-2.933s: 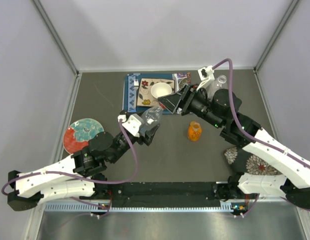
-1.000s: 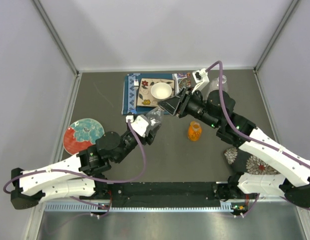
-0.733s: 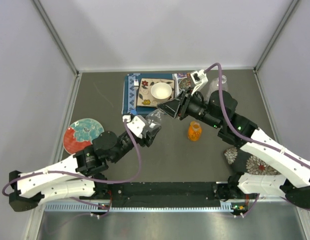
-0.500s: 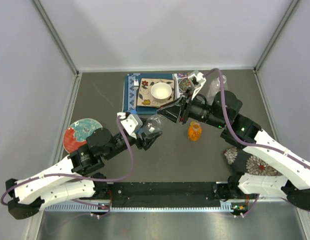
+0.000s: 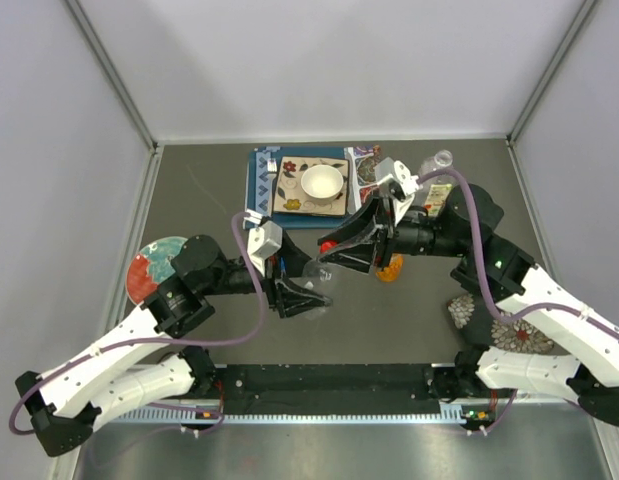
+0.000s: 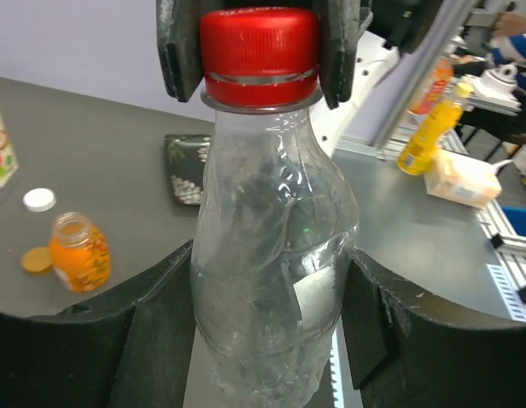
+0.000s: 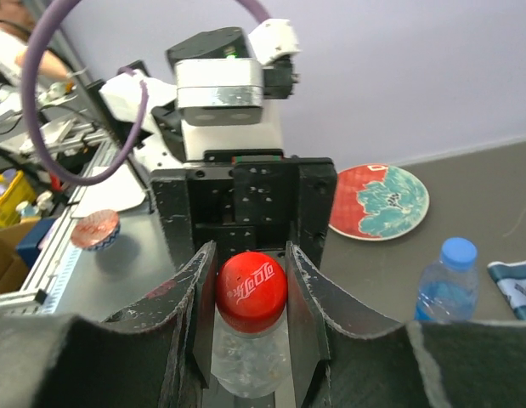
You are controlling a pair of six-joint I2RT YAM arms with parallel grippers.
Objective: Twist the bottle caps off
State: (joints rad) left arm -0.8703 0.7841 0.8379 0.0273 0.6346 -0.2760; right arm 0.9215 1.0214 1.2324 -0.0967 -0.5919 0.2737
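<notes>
While left end effector [image 6: 267, 327] grips one clear bottle [image 6: 271, 212], right end effector [image 7: 251, 287] pinches single red cap [image 6: 259, 47].

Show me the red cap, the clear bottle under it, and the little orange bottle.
red cap [image 6: 259, 44]: left wrist view, its side wall.
clear bottle [image 6: 271, 280]: left wrist view, mid body.
orange bottle [image 6: 78, 257]: left wrist view, its body.

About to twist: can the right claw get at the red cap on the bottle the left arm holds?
Likely yes. The left claw grips the bottle by its body, leaving the red cap bare, and the right claw straddles it.
</notes>
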